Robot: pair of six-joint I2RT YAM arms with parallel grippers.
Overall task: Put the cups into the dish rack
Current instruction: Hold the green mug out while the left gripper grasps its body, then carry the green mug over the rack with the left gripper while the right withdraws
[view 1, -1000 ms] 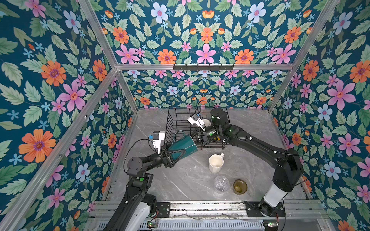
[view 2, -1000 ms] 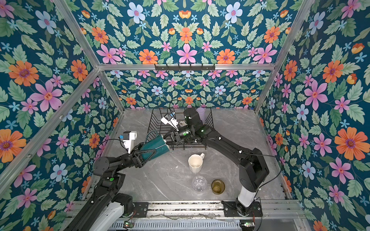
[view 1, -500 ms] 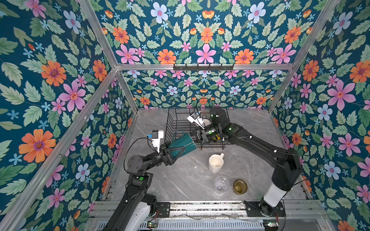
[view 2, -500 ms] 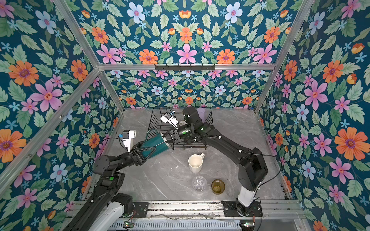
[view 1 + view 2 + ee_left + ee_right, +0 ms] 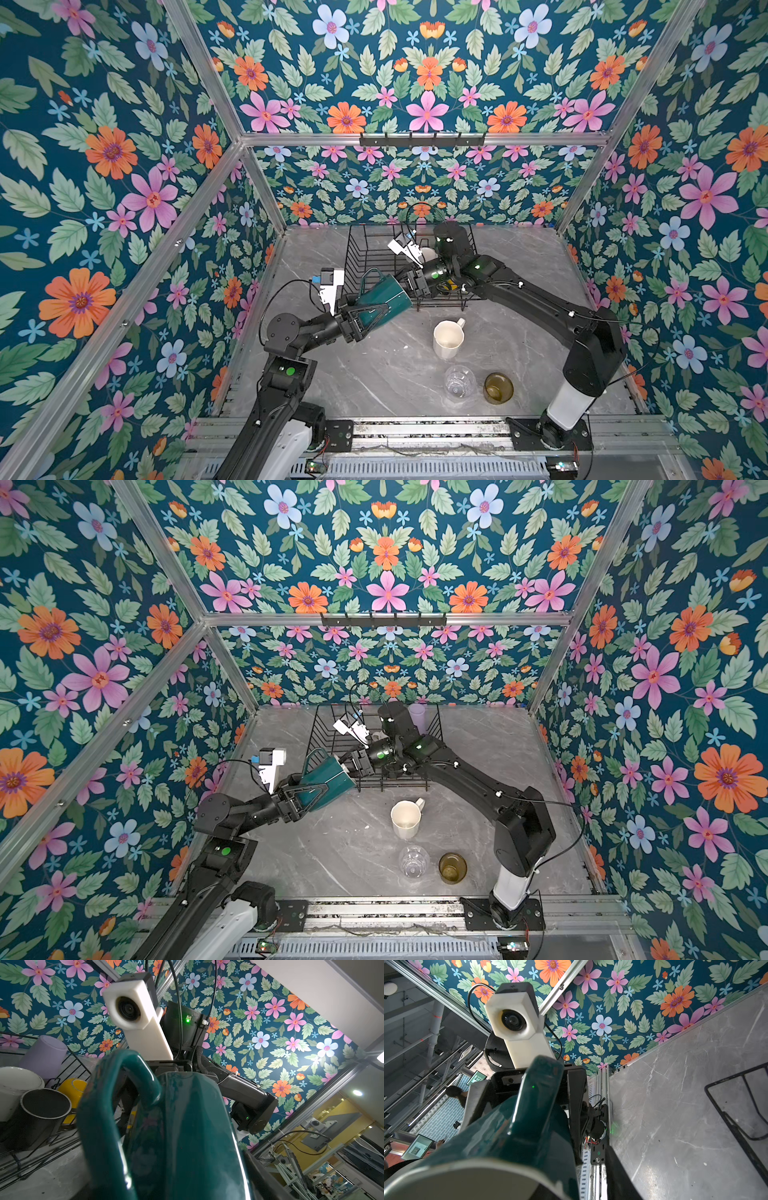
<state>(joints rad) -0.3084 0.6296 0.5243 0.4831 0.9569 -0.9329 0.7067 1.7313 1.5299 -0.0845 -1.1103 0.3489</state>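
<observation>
Top views overhead; wrist cams (image 5: 128, 1009) face each other, close on mug (image 5: 187, 1126).

Dark green mug (image 5: 197, 1126) fills the near foreground, blurred, its handle (image 5: 116, 1084) looping toward the lens. Right arm (image 5: 245, 1093) with white wrist camera (image 5: 133, 1012) sits close behind it. Dish rack (image 5: 79, 1061) holds lilac tumbler (image 5: 43, 1055), white mug (image 5: 14, 1086), black mug (image 5: 41, 1113) and yellow mug (image 5: 72, 1086), clustered together. Grey marble table (image 5: 41, 1178) lies below.

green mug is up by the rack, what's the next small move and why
Probably open the right gripper and ease it off the rim of the dark green mug: the left gripper holds it sideways near the dish rack, rim towards the right gripper.
</observation>
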